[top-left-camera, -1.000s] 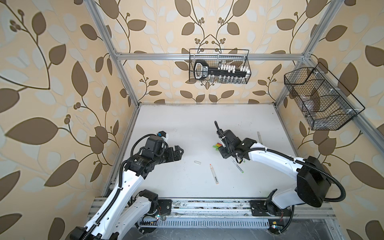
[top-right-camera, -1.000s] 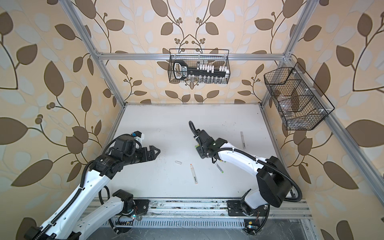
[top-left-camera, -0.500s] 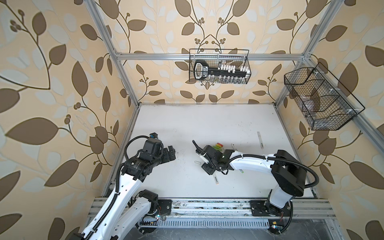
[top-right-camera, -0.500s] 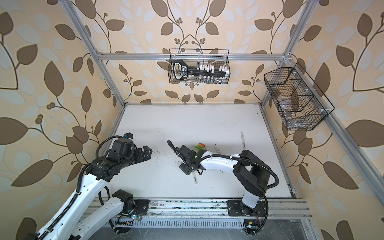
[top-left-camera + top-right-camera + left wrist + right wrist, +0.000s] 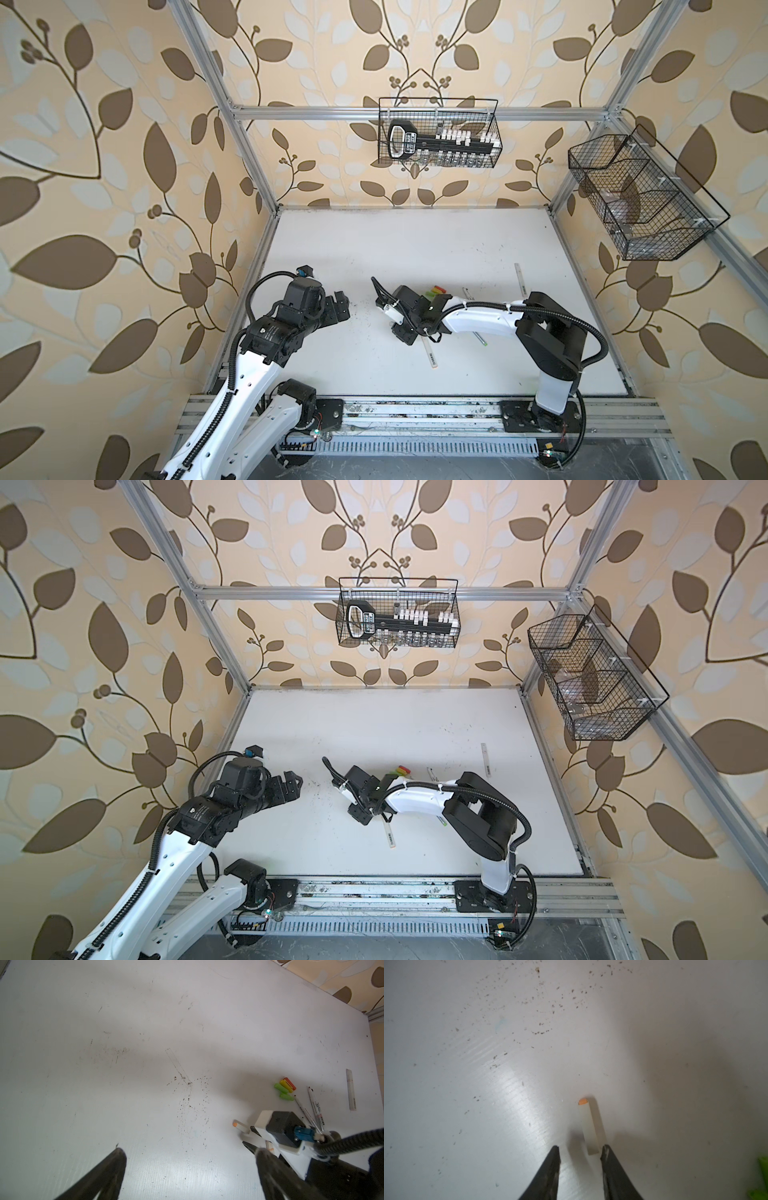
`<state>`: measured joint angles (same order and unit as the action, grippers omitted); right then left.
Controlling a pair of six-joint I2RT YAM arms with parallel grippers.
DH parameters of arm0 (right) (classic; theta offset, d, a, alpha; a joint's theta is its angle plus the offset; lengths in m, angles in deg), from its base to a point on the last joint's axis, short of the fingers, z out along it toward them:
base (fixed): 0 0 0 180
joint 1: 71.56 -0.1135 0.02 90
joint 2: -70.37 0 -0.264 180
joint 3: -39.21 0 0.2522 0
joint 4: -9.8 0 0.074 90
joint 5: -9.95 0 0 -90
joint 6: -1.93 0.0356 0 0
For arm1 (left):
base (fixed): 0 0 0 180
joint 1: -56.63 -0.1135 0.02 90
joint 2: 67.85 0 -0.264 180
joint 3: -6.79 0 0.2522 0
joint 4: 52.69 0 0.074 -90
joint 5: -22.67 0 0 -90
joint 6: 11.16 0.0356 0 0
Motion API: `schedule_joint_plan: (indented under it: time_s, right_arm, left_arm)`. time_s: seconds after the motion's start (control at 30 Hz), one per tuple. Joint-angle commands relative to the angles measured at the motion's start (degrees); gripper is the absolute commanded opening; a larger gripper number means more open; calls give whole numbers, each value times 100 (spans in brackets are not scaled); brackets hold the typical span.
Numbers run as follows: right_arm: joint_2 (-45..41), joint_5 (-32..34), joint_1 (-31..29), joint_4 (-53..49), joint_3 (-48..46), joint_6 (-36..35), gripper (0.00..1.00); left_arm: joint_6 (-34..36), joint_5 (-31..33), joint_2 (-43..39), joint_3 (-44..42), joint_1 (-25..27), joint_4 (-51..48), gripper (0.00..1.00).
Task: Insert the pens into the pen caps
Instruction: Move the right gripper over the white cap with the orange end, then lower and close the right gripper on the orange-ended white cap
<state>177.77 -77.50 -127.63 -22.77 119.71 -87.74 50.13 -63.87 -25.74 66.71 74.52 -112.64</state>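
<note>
Tabletop: right gripper (image 5: 580,1147) narrower around cap (image 5: 588,1126)

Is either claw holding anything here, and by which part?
Nothing is held yet. The right claw straddles one end of the pale orange-tipped cap, with a gap showing. The left claw is open, empty.

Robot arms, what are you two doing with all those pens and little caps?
The right arm's fingers sit on either side of a short pale grey pen cap with an orange end. It lies flat on the white table and is not pinched yet. The left arm's fingers hover wide open and empty off to the side. The lime green, yellow and red caps and the thin white pens lie loose nearby.
</note>
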Motion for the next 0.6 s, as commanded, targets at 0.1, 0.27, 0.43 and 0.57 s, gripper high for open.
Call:
schedule_joint_plan:
  time_s: [0.1,0.27,0.43,0.57]
  right_arm:
    - [246,-79,55,-22,225,-214,30]
    - [297,-17,90,9,208,-253,30]
    - [323,-9,132,69,174,-280,30]
    - [343,-17,172,117,142,-262,30]
  left_arm:
    - [-48,65,-36,227,-40,-57,99]
    - [-47,51,-27,219,-40,-56,99]
    - [-47,49,3,219,-40,-56,99]
    - [-45,39,8,215,-40,-56,99]
